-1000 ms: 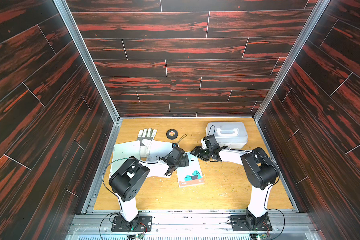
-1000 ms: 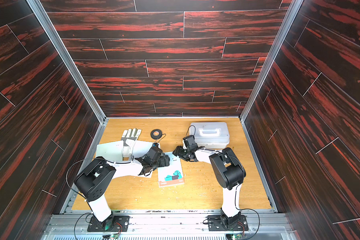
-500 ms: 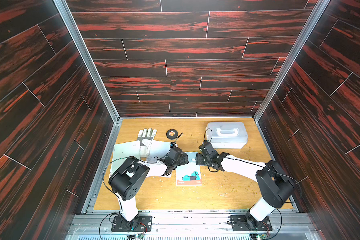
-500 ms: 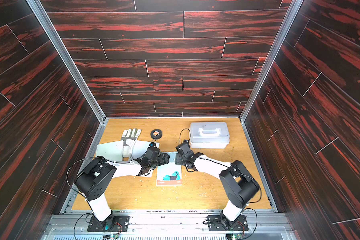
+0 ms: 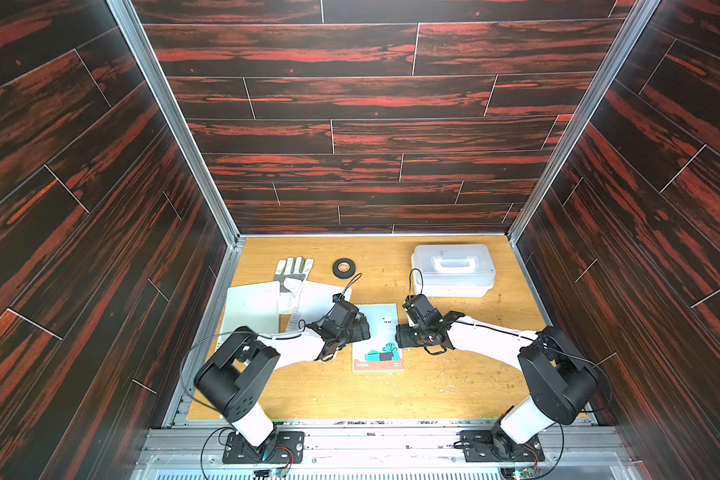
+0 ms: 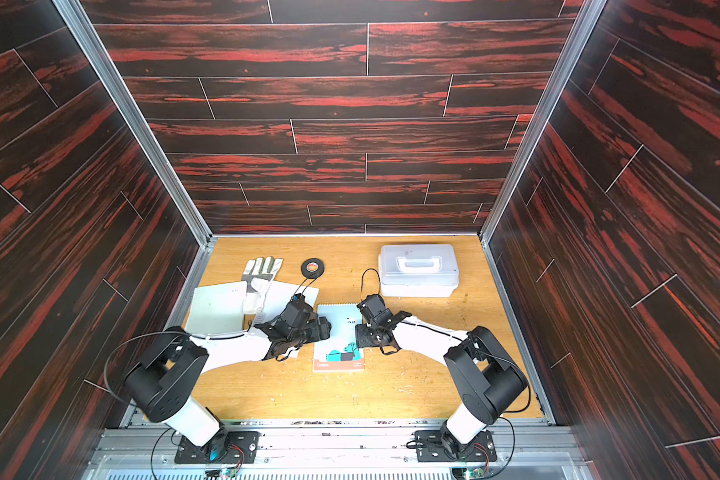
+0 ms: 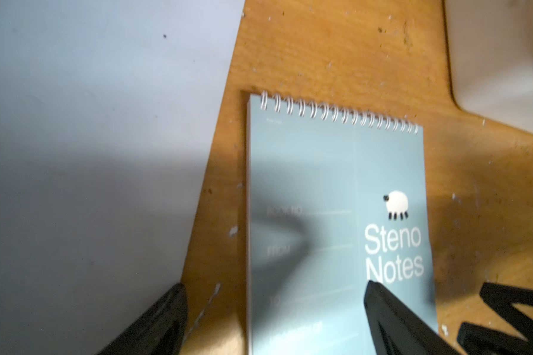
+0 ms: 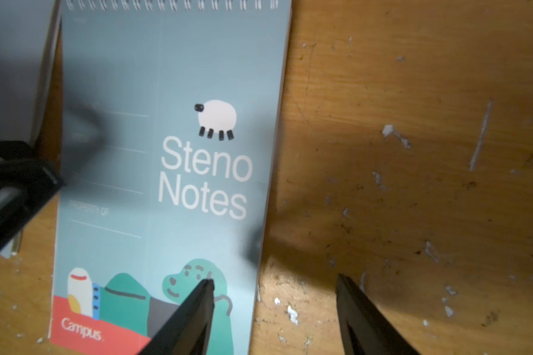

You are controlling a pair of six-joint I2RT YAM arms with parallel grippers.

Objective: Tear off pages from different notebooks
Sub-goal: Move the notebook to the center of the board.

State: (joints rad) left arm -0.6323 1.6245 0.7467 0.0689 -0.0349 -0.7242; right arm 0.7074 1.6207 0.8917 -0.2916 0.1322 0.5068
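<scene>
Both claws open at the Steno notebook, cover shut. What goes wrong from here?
1. The Steno notebook is closed; a pull now would likely tear its cover, not a page.
2. The left claw spans the notebook's edge and the loose white sheet; closing might pinch both.
3. The right claw straddles the opposite edge, open; nothing pins the notebook, so it may slide.

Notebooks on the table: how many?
2 for sure: the small Steno notebook between left gripper and right gripper, the pale green notebook left of the glove. The white sheet under the glove may be another.
</scene>
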